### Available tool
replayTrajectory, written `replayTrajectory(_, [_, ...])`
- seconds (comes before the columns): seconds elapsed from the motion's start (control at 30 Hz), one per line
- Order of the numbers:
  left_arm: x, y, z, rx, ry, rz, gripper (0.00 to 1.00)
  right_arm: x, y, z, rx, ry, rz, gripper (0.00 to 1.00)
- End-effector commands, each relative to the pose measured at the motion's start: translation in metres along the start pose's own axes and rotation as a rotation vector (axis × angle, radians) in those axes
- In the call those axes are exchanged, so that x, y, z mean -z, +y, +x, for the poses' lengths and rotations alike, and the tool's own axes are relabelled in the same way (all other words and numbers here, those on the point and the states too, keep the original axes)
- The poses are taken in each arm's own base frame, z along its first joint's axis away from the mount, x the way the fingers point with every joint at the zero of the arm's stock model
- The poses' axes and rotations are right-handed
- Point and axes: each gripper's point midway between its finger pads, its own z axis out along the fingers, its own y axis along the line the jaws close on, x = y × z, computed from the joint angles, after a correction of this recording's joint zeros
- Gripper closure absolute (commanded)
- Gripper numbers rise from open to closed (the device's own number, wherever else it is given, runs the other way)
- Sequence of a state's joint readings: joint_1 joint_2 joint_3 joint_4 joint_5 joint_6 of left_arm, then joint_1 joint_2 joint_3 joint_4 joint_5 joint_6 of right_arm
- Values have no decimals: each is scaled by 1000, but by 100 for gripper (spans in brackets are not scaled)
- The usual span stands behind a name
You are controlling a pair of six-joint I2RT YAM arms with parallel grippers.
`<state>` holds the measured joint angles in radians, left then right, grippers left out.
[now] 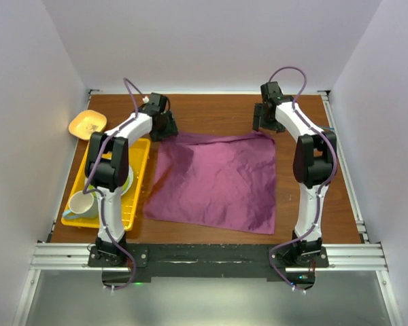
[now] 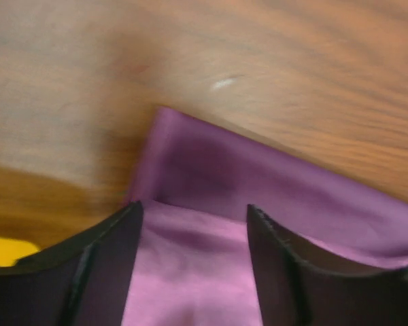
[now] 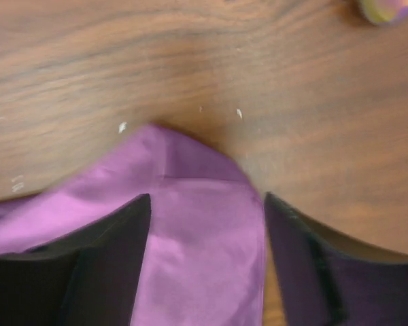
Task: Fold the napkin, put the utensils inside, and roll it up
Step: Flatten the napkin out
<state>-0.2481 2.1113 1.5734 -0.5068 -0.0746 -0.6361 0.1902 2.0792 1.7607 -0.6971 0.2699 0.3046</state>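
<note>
The plum-purple napkin (image 1: pixel 214 180) lies spread flat on the wooden table. My left gripper (image 1: pixel 164 125) is open over its far left corner (image 2: pixel 183 170), with cloth between the fingers (image 2: pixel 115 244). My right gripper (image 1: pixel 266 122) is open over its far right corner (image 3: pixel 190 170), fingers (image 3: pixel 296 244) either side of the cloth. No utensils show clearly in these views.
A yellow tray (image 1: pixel 137 204) at the left holds a green plate (image 1: pixel 128 182) and a white cup (image 1: pixel 81 202). A small yellow dish (image 1: pixel 87 123) sits at the far left. White walls enclose the table.
</note>
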Motion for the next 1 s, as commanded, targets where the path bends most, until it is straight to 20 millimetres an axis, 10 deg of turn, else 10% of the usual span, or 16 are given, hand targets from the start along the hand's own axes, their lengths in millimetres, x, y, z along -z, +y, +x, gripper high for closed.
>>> replayTrajectory(0.0, [87, -70, -65, -146, -219, 219, 28, 48, 4, -52, 61, -118, -53, 15])
replayTrajectory(0.17, [150, -100, -54, -181, -354, 377, 28, 69, 16, -37, 32, -139, -172, 9])
replayTrajectory(0.47, [165, -153, 54, -306, -252, 586, 44, 66, 75, 5, 47, -113, -281, 18])
replayTrajectory(0.7, [144, -120, 134, -299, -216, 490, 63, 69, 173, 7, -115, -162, -575, 42])
replayTrajectory(0.8, [141, -100, 156, -274, -213, 452, 69, 59, 193, 12, -169, -133, -618, 61])
replayTrajectory(0.97, [135, -78, 174, -274, -193, 415, 73, 45, 214, 29, -178, -78, -643, 62])
